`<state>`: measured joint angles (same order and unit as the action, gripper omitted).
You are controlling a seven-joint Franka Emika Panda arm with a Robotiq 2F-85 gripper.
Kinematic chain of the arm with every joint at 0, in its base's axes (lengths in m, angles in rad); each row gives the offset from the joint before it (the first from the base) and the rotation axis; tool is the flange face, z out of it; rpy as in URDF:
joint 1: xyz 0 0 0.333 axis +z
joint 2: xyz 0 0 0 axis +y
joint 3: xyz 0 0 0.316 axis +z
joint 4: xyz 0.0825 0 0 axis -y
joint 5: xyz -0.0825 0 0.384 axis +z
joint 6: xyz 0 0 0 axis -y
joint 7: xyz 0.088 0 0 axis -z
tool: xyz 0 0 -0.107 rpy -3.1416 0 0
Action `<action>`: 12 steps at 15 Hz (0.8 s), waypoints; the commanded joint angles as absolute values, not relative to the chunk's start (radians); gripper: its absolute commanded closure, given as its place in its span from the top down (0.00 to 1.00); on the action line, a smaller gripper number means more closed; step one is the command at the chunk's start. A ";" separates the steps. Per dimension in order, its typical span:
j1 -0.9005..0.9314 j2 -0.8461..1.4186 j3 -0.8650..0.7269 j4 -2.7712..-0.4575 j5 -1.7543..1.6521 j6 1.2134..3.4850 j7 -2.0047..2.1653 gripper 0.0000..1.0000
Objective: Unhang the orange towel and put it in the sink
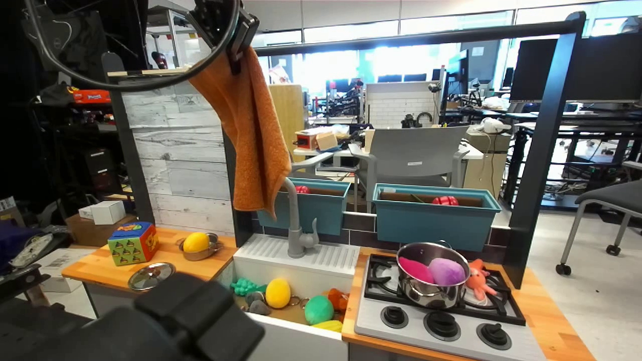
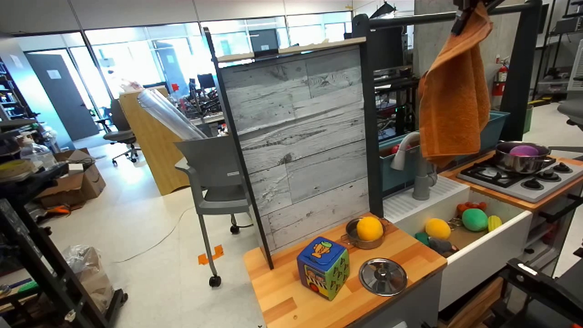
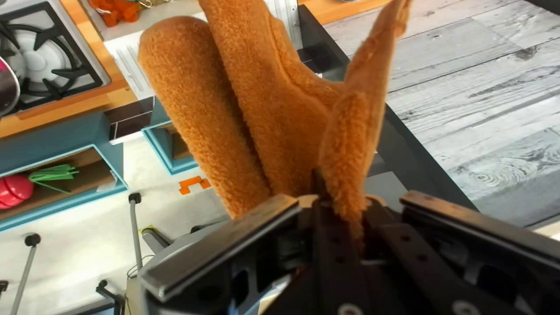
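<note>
Gripper [image 3: 348, 214] sits closest to the lens in the wrist view, jaws closed tight on a pinched bit of the orange towel [image 3: 284, 127], loose folds fanning out beyond them. Towel hangs from that grip in both exterior views, top near the black rail [image 1: 416, 39], bottom near the top of the grey faucet [image 1: 295, 225], above the sink [image 1: 301, 336]; can't tell if towel and faucet touch. Sink holds a yellow toy [image 1: 278, 293] and a green toy [image 1: 319, 310] among others, steel pot [image 1: 434, 297] is on the stove [image 1: 368, 321] beside it, picture cube [image 1: 133, 244] and lid [image 1: 151, 276] are on the wooden counter [image 1: 200, 268] opposite.
</note>
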<state>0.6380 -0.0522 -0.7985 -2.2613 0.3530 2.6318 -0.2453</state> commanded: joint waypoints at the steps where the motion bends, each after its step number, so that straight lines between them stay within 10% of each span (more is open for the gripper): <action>1: 0.626 -0.022 -0.817 -2.222 0.359 2.564 -0.271 0.28; 12: 0.009 -0.039 -0.277 -2.194 0.354 2.446 -0.324 0.98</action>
